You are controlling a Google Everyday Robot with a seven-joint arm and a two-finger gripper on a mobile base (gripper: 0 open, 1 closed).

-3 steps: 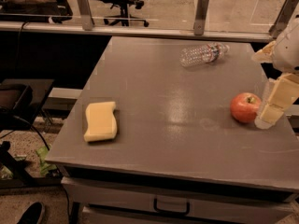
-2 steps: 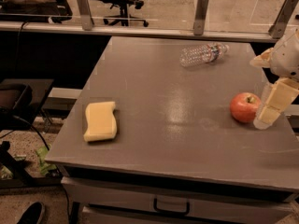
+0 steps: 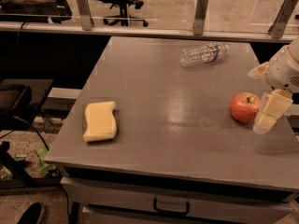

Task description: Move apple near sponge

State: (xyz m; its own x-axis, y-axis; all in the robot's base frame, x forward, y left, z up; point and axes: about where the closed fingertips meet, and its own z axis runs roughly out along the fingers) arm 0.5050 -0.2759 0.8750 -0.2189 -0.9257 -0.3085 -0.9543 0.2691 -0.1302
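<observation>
Red apple (image 3: 244, 107) sits on right side of surface (image 3: 177, 125). End effector (image 3: 261, 97) just beside it, spread open, holding nothing. Sponge (image 3: 99, 121) well apart, on left near side. Best: close round apple's middle, squeeze gently, lift, carry left, skip plastic bottle (image 3: 203, 53).

the single camera sits high over the near edge of the table (image 3: 177, 143), tilted down and facing across it toward the far glass partition (image 3: 233, 8). it stands fairly close, so the table fills most of the view. the gripper (image 3: 271, 107) hangs at the right edge.
</observation>
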